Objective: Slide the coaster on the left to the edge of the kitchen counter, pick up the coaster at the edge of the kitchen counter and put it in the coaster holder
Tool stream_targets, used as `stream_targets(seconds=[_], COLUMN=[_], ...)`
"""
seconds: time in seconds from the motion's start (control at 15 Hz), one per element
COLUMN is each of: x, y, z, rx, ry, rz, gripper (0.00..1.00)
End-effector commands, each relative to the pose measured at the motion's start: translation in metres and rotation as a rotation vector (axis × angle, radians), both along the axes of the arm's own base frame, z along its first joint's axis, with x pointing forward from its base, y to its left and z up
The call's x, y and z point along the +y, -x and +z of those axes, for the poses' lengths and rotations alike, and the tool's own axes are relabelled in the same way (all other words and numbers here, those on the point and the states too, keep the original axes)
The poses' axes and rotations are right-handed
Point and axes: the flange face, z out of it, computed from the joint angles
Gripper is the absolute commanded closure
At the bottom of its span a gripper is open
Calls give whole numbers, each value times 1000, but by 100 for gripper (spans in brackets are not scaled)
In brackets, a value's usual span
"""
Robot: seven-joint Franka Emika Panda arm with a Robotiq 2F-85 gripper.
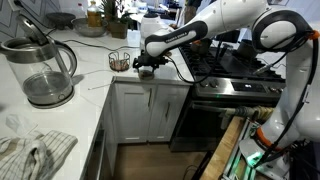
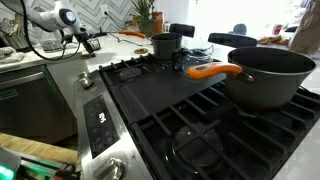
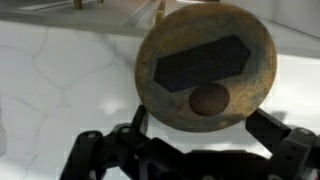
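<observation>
In the wrist view a round brown coaster [image 3: 205, 65] with a dark patch and a dark round spot fills the upper middle. It lies at the rim of the white veined kitchen counter [image 3: 55, 85], and its far side reaches the edge. My gripper [image 3: 200, 125] is open, with one dark finger on each side of the coaster's near half. In an exterior view the gripper [image 1: 147, 68] hangs low over the counter [image 1: 95, 90] edge, just beside the wire coaster holder [image 1: 120, 59]. The coaster itself is visible there.
A glass kettle [image 1: 45, 70] stands on the counter, with a checked cloth [image 1: 35, 155] at its front corner. The black stove [image 1: 235, 70] adjoins the counter. It carries a big pot [image 2: 270, 75] with an orange handle [image 2: 212, 71] and a smaller dark pot. Bottles and plants line the back wall.
</observation>
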Motion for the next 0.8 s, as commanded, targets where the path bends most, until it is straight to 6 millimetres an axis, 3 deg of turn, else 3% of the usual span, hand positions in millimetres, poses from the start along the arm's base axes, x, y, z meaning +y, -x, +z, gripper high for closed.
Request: stream_targets(seconds=[0.0, 0.2, 0.47, 0.73], x=[11, 7, -13, -29], y=[23, 20, 11, 9], z=[-33, -26, -12, -15], rx=[49, -8, -177, -278], ry=[-7, -26, -39, -41], rz=[-23, -39, -88, -105], gripper=[0, 0, 0, 0])
